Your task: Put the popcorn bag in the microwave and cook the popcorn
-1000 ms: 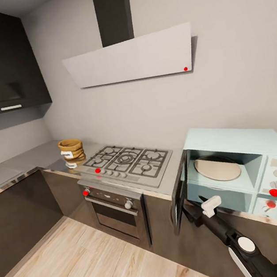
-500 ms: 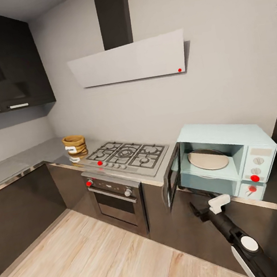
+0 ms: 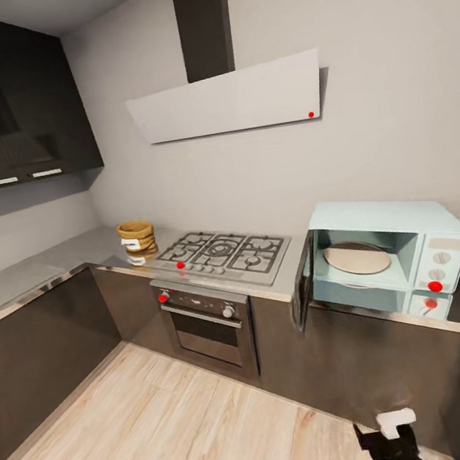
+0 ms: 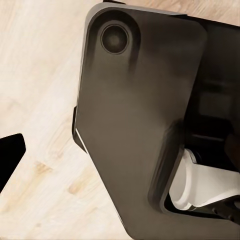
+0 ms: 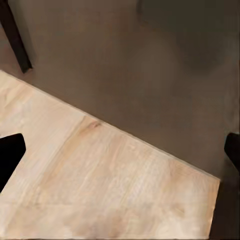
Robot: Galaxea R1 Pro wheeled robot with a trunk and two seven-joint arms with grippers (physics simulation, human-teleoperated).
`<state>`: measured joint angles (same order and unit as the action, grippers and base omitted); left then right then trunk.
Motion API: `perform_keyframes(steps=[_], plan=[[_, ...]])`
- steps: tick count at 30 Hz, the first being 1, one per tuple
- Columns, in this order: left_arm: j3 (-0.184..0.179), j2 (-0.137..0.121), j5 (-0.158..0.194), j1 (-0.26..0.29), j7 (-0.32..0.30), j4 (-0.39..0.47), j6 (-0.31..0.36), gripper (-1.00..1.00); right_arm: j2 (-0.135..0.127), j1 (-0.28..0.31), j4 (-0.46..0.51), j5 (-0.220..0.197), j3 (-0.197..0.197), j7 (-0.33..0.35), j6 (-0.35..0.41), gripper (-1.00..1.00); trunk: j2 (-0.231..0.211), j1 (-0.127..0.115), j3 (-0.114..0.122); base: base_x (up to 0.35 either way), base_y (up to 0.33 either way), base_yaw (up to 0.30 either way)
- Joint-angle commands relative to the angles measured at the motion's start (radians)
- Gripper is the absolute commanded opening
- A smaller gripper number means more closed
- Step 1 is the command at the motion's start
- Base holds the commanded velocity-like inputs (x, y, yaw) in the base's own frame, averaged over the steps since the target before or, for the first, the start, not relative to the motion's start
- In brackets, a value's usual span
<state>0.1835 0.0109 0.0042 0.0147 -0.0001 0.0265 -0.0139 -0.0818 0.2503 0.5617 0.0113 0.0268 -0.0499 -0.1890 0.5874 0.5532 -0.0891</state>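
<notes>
The popcorn bag [image 3: 136, 238] sits on the grey worktop [image 3: 63, 258] just left of the gas hob [image 3: 223, 255], well apart from the microwave [image 3: 385, 259], which stands at the far right of the same run with its dark door [image 3: 304, 292] swung open and the pale turntable [image 3: 358, 259] bare inside. That is the relation the next move turns on: the bag lies far to the left and up from the right end effector [image 3: 388, 433], which hangs low at the bottom edge of the head view, near the floor and below the microwave. The bag is squat with no marked long axis, standing upright with its rolled rim up (so a grasp from above or from the side both look open). Judging by the layout, the base must travel left along the cabinets before either arm can reach; the left arm would likely end up the nearer one.

The head view gives the whole layout, while the wrist views give only close surroundings. The right wrist view looks at wooden floor [image 5: 100, 175] and a dark cabinet front [image 5: 130, 65], with dark fingertips [image 5: 9, 155] at opposite edges, so those jaws stand wide apart and hold nothing. The left wrist view looks at the robot's own dark base [image 4: 140, 115] over the floor; one dark fingertip [image 4: 10, 152] shows, the other does not, so I cannot tell that end effector's state.
</notes>
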Motion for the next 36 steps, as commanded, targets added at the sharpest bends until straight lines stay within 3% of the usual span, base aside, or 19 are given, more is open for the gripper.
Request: perform_keyframes(steps=[1, 6, 8, 13, 15, 20, 24, 25, 36], plan=[[0.005, -0.001, 0.000, 0.001, 0.000, 0.000, -0.001, 1.00, 0.000, 0.001, -0.113, 0.001, 0.003, -0.005, -0.004, 1.00, 0.002, 0.000, -0.002, 0.000, 0.018, 0.000], [0.005, -0.008, 0.000, 0.001, 0.000, 0.000, -0.002, 1.00, 0.006, 0.001, -0.409, 0.000, 0.003, -0.002, -0.007, 1.00, 0.002, 0.000, -0.002, 0.000, 0.005, 0.007], [0.005, -0.011, 0.000, 0.001, 0.000, 0.000, -0.002, 1.00, 0.038, 0.001, -0.462, 0.001, 0.003, -0.003, -0.015, 1.00, 0.002, 0.000, -0.002, 0.000, 0.000, 0.141], [0.005, -0.012, 0.000, 0.001, 0.000, 0.000, -0.001, 1.00, 0.083, 0.001, -0.532, 0.002, 0.004, -0.005, -0.020, 1.00, 0.002, 0.000, -0.002, 0.000, 0.000, 0.230], [0.005, -0.012, 0.000, 0.001, 0.000, 0.000, -0.002, 1.00, 0.122, 0.001, -0.613, 0.002, 0.004, -0.005, -0.020, 1.00, 0.002, 0.000, -0.002, 0.000, 0.000, 0.251], [0.005, -0.029, 0.002, 0.001, 0.000, 0.000, -0.002, 1.00, 0.146, -0.003, -0.637, 0.002, 0.004, -0.025, -0.010, 1.00, 0.002, 0.000, -0.002, 0.000, 0.000, 0.259], [0.010, -0.042, 0.002, 0.001, 0.000, 0.000, 0.000, 1.00, 0.148, -0.003, -0.638, 0.002, 0.004, -0.190, -0.009, 1.00, 0.002, 0.000, -0.002, 0.000, 0.000, 0.263], [0.011, -0.044, 0.002, 0.001, 0.000, 0.000, -0.001, 1.00, 0.148, -0.003, -0.638, 0.003, 0.004, -0.202, -0.009, 1.00, 0.002, 0.000, -0.002, 0.000, 0.000, 0.264], [0.011, -0.044, 0.002, 0.001, 0.000, 0.000, -0.002, 1.00, 0.148, -0.003, -0.638, 0.004, 0.005, -0.211, -0.014, 1.00, 0.002, 0.000, -0.002, 0.000, 0.000, 0.265]])
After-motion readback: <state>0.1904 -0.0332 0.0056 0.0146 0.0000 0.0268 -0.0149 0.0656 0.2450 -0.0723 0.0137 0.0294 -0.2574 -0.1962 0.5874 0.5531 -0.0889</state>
